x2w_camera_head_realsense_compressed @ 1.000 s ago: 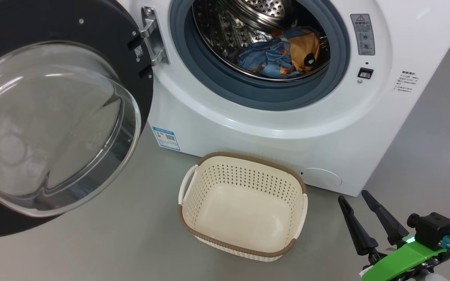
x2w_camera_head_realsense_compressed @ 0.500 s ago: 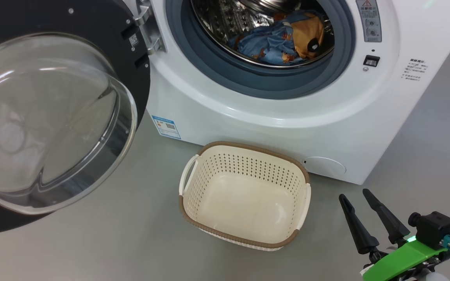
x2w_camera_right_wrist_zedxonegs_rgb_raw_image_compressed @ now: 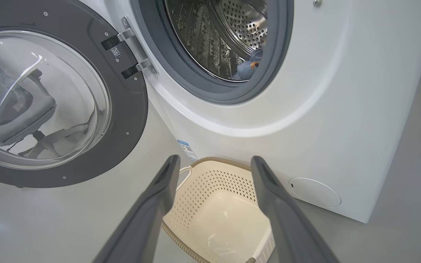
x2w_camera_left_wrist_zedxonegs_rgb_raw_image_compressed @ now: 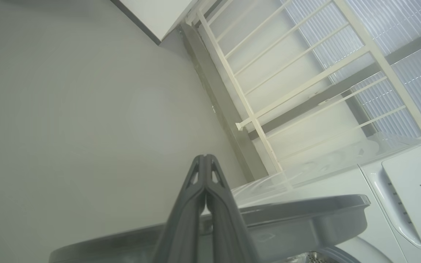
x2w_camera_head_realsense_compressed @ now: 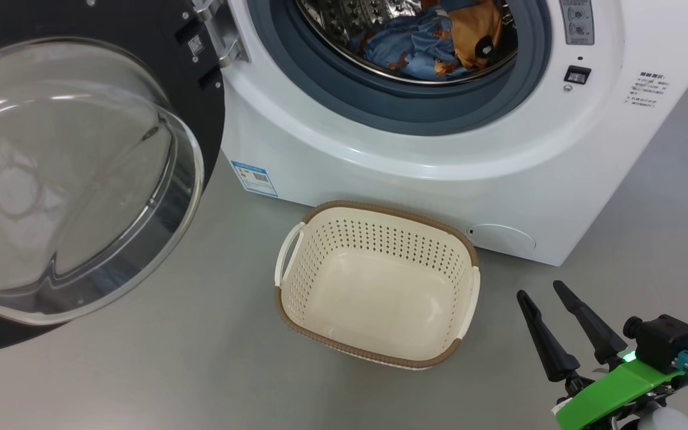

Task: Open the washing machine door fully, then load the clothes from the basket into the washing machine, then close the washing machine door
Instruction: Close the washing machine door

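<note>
The white washing machine (x2w_camera_head_realsense_compressed: 439,173) stands with its round door (x2w_camera_head_realsense_compressed: 141,36) swung wide to the left, glass bowl bulging outward. Light blue and orange clothes (x2w_camera_head_realsense_compressed: 421,45) lie inside the steel drum. The cream basket (x2w_camera_head_realsense_compressed: 374,239) sits on the floor before the machine with nothing in it. My right gripper (x2w_camera_head_realsense_compressed: 540,289) hovers open at the lower right, beside the basket. In the right wrist view its fingers (x2w_camera_right_wrist_zedxonegs_rgb_raw_image_compressed: 159,190) frame the basket (x2w_camera_right_wrist_zedxonegs_rgb_raw_image_compressed: 214,182), with the door (x2w_camera_right_wrist_zedxonegs_rgb_raw_image_compressed: 126,109) to the left and a bit of clothes (x2w_camera_right_wrist_zedxonegs_rgb_raw_image_compressed: 249,67) in the drum. My left gripper (x2w_camera_left_wrist_zedxonegs_rgb_raw_image_compressed: 205,159) is shut on nothing, just over the door's grey edge (x2w_camera_left_wrist_zedxonegs_rgb_raw_image_compressed: 305,212).
Grey floor (x2w_camera_head_realsense_compressed: 171,358) spreads around the basket and to the machine's right. A round cover (x2w_camera_head_realsense_compressed: 502,239) sits low on the machine's front. In the left wrist view a white railing (x2w_camera_left_wrist_zedxonegs_rgb_raw_image_compressed: 269,84) and a window stand behind the machine's top (x2w_camera_left_wrist_zedxonegs_rgb_raw_image_compressed: 408,190).
The head camera has tilted, so machine, door and basket sit higher in the picture. Nothing itself has moved, and the right gripper stays open in its place.
</note>
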`<state>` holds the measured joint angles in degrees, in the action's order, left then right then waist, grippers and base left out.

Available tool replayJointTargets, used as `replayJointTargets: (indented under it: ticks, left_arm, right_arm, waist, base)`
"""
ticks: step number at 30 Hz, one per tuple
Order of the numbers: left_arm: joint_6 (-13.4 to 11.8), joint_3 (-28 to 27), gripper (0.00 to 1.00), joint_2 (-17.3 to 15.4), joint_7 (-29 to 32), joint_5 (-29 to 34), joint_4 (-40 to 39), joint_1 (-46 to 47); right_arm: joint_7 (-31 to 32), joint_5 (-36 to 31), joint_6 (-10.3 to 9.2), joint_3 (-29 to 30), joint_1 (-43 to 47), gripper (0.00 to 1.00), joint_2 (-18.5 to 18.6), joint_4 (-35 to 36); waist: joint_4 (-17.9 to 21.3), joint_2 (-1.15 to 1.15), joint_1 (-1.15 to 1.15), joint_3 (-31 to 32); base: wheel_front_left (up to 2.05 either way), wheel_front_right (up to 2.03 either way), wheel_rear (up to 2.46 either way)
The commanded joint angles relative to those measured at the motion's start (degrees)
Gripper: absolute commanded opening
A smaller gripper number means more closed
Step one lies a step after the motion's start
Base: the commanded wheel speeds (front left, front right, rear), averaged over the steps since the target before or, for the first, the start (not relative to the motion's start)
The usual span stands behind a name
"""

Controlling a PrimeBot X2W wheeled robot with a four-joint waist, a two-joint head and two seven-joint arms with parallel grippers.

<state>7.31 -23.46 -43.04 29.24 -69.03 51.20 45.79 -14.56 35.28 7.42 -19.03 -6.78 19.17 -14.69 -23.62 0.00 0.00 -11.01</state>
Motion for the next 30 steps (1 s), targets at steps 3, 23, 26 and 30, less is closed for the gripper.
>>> replayJointTargets:
  ticks: [3, 23, 26, 30]
  left_arm:
    - [0.10, 0.30, 0.00, -5.38, 5.79, -1.68, 0.56, 2.67]
    - [0.17, 6.21, 0.00, -4.77, 18.17, -5.30, -4.48, -1.69]
    - [0.17, 7.12, 0.00, -4.64, 20.20, -6.09, -6.51, -3.09]
    - [0.17, 8.59, 0.00, -4.42, 23.00, -7.07, -9.80, -4.96]
  right_arm:
    - [-0.44, -0.66, 0.07, -1.36, -1.88, 1.00, 1.30, 1.24]
    - [-0.44, -0.30, 0.07, -2.31, -2.78, 1.00, 2.08, 0.25]
    - [-0.44, -0.16, 0.07, -2.36, -2.35, 1.00, 1.77, 0.10]
    - [-0.44, 0.02, 0.07, -2.34, -1.66, 1.00, 1.31, -0.11]
  waist:
    - [0.08, 0.00, 0.00, -1.09]
    - [-0.36, 0.00, 0.00, -1.05]
    - [-0.74, 0.00, 0.00, -0.06]
    - [-1.29, 0.00, 0.00, 1.32]
  base:
    - [0.00, 0.00, 0.00]
    - [0.00, 0.00, 0.00]
    - [0.00, 0.00, 0.00]
    - [0.00, 0.00, 0.00]
